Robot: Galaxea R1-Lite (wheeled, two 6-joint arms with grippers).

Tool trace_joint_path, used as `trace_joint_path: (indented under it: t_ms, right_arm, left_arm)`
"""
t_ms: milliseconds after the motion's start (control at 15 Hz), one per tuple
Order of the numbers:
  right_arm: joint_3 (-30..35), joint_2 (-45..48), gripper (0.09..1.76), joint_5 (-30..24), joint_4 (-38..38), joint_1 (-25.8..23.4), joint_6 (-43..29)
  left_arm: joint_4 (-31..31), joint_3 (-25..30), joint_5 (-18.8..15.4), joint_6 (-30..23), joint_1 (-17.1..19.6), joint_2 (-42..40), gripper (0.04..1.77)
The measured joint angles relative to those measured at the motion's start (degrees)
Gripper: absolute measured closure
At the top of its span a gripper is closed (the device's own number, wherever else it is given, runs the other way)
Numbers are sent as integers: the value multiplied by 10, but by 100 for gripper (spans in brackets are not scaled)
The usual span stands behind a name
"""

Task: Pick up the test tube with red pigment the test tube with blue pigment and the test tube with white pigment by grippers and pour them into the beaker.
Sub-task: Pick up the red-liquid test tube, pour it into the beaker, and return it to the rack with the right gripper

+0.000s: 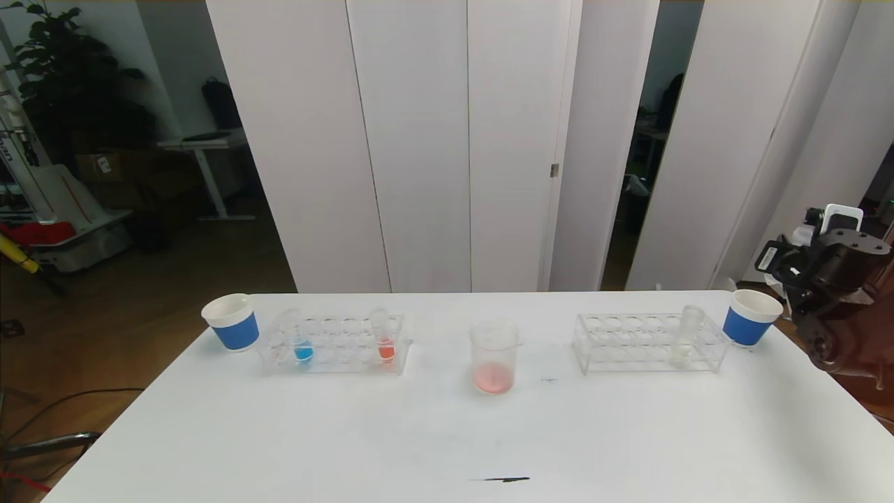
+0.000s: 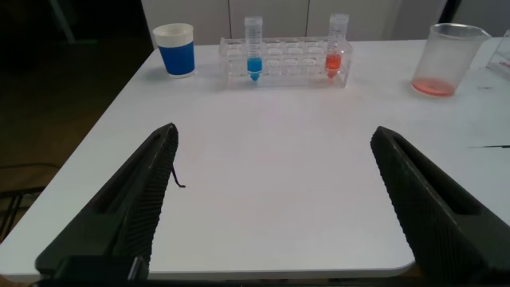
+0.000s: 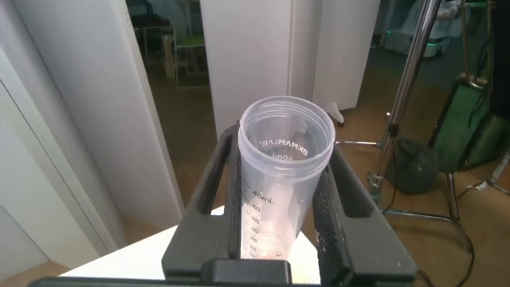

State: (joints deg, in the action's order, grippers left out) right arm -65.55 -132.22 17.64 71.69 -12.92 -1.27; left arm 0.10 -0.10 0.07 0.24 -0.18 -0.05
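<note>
Clear empty tube (image 3: 283,171) clamped in right gripper (image 3: 279,203) off table edge (image 1: 824,363); left gripper (image 2: 275,199) released.

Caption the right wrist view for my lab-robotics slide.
Right gripper shut on an empty clear graduated tube, open mouth toward the camera.

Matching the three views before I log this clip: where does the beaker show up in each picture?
Head view: the beaker stands at table centre, between the two racks, red residue at its bottom.
Left wrist view: the beaker is at the far edge of the picture, right of the rack.
Right wrist view: not in it; only an empty tube in the end effector.
Shared landmark: the tube with orange-red pigment, beside the beaker.
</note>
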Motion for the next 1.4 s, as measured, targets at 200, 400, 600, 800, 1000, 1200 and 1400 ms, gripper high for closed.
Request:
trace_joint_path:
  t_ms: [200,400,600,800,1000,1200,1400]
  right_arm:
    - [13,-22,127,1,12,0,0]
    - [9,-49,127,1,14,0,0]
    - [7,-73,127,1,14,1,0]
    - [7,-86,127,1,14,-7,0]
    - [6,-90,127,1,14,-10,0]
    - [7,-90,92,1,14,-10,0]
    - [11,-87,11,2,14,-10,0]
  left_arm:
    - [0,0,0,0,0,0,8]
    - [0,0,0,0,0,0,8]
    - [0,0,0,0,0,0,8]
    - [0,0,0,0,0,0,8]
    - [0,0,0,0,0,0,8]
    - [0,0,0,0,0,0,8]
    - [0,0,0,0,0,0,8]
